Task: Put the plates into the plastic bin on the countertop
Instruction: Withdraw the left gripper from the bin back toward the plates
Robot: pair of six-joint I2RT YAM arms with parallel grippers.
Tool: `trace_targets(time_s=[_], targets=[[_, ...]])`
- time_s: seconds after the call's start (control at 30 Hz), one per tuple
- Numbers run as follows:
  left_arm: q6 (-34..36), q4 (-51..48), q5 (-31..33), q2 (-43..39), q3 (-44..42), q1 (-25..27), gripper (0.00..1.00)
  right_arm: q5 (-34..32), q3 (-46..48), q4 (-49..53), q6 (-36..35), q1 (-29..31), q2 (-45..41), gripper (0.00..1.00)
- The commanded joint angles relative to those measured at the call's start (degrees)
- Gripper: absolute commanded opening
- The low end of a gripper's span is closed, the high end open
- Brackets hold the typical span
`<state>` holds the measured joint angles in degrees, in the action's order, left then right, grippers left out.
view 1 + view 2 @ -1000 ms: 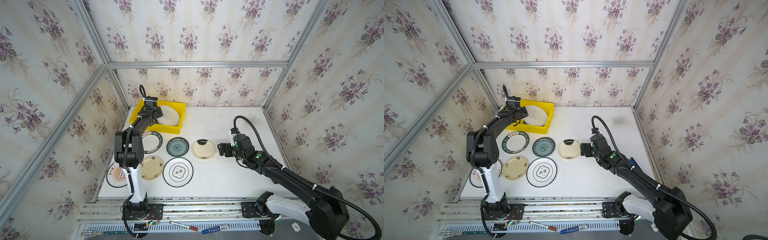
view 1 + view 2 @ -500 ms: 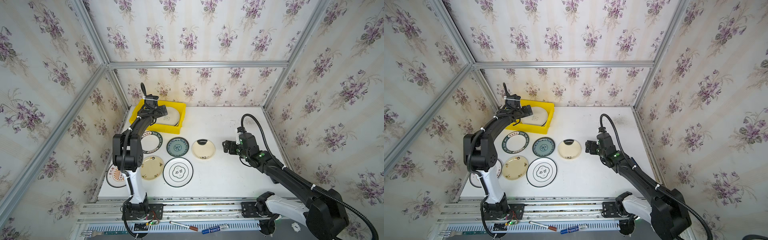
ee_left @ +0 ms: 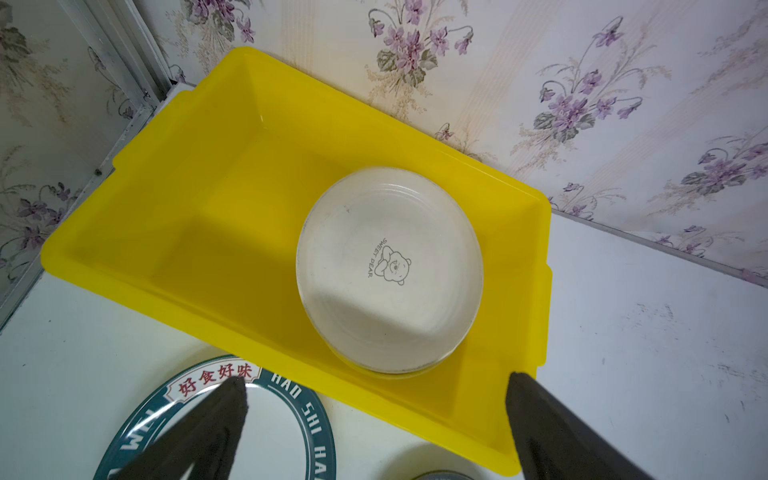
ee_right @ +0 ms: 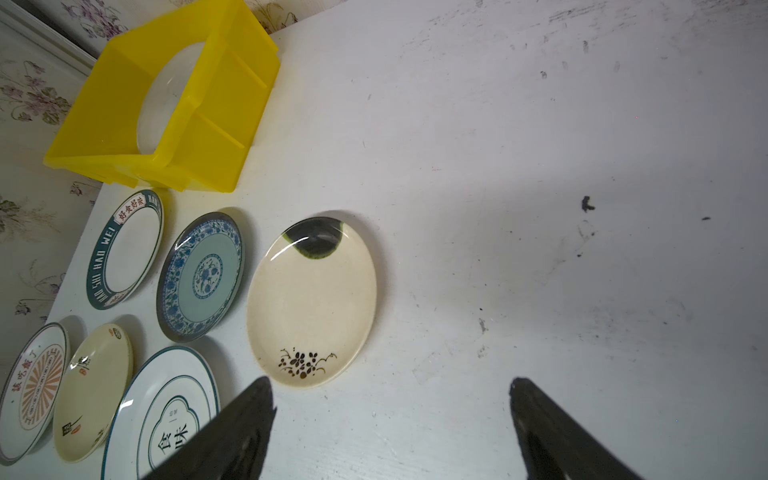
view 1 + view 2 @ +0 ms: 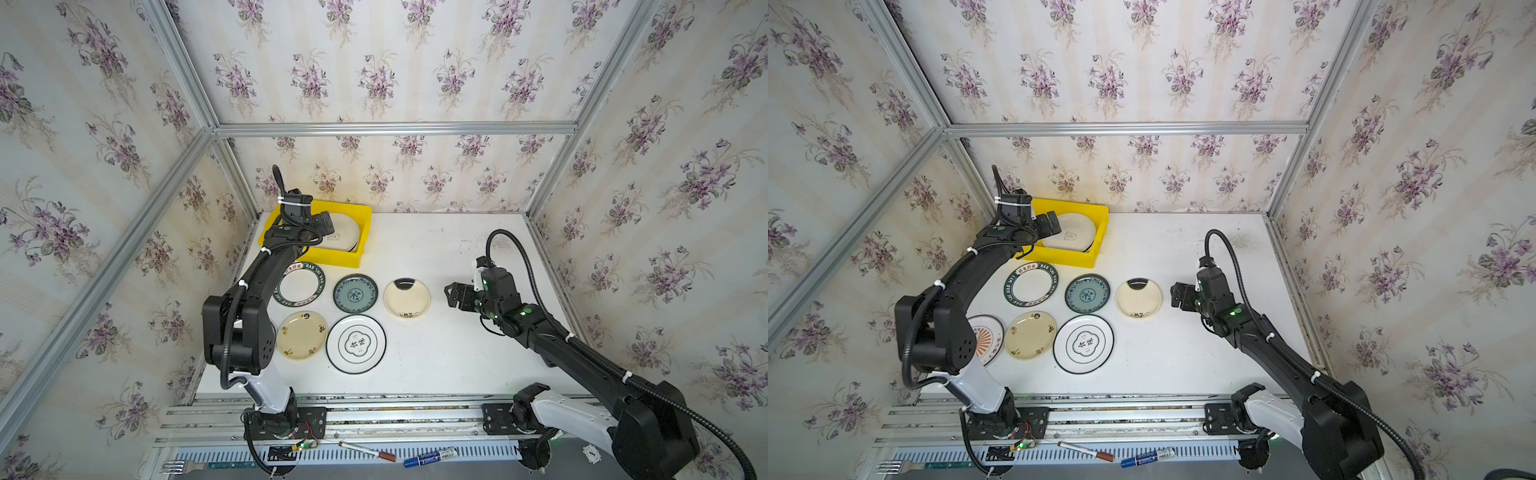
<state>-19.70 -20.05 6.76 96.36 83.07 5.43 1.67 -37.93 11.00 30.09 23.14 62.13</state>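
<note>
The yellow plastic bin point(image 5: 332, 261) point(image 5: 1073, 258) point(image 3: 199, 195) stands in the far left corner of the white countertop point(image 5: 440, 249). Inside it a cream plate point(image 3: 388, 270) point(image 5: 344, 237) with a bear mark lies on another plate's rim. My left gripper point(image 3: 376, 378) point(image 5: 326, 224) hovers open over the bin's near wall, holding nothing. Several plates lie in front of the bin: green-rimmed point(image 5: 300, 284), teal point(image 5: 355, 293), cream with a dark patch point(image 5: 407, 298) point(image 4: 311, 303), small cream point(image 5: 302, 335), white dark-rimmed point(image 5: 356, 344), orange sunburst point(image 5: 984, 338). My right gripper point(image 4: 390, 382) point(image 5: 453, 293) is open and empty, just right of the dark-patched plate.
Wallpapered walls with aluminium rails point(image 5: 390, 129) close in the back and both sides. The left arm's elbow point(image 5: 237, 328) hangs over the sunburst plate. A blue marker point(image 5: 430, 457), a pen point(image 5: 365, 451) and a fork point(image 5: 178, 467) lie on the front rail.
My left gripper has opened, let go of the cream plate in the bin and drawn back a little. The right gripper has shifted slightly right, away from the dark-patched plate.
</note>
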Motion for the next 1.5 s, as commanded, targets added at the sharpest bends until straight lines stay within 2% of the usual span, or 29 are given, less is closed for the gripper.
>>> trace_targets(time_s=[0.0, 0.27, 0.5, 0.83, 0.93, 1.1, 1.3, 1.47], targets=[[-0.29, 0.26, 1.37, -3.76, -2.88, 1.04, 1.00, 1.82, 0.05, -0.58, 1.36, -0.09, -1.53, 0.91], [-1.86, 1.38, 1.91, -16.67, -11.74, 5.00, 1.00, 2.89, -0.37, 1.21, 1.79, -0.11, -3.74, 0.91], [-1.06, 1.36, 5.61, -26.97, -17.26, 12.43, 1.00, 4.36, 1.78, 0.86, 4.45, -0.11, -5.36, 0.91], [-3.43, 2.08, 8.07, -41.51, -34.72, 21.62, 1.00, 7.29, 3.92, -0.19, 7.36, -0.11, -7.92, 0.90], [-5.01, 4.20, 4.82, -44.29, -40.17, 23.57, 1.00, 9.57, 5.16, -3.17, 9.19, -0.11, -6.93, 0.90], [-7.05, 13.42, -4.50, -48.89, -49.18, 25.91, 1.00, 13.39, 6.23, -7.90, 11.61, -0.11, -1.68, 0.90], [-3.77, 15.15, -1.45, -48.87, -50.38, 29.75, 1.00, 14.15, 5.54, -8.34, 11.58, -0.11, 2.19, 0.89], [-0.48, 20.62, -3.61, -46.18, -52.01, 30.24, 1.00, 11.46, 5.59, -9.47, 10.45, -0.11, 4.31, 0.89]])
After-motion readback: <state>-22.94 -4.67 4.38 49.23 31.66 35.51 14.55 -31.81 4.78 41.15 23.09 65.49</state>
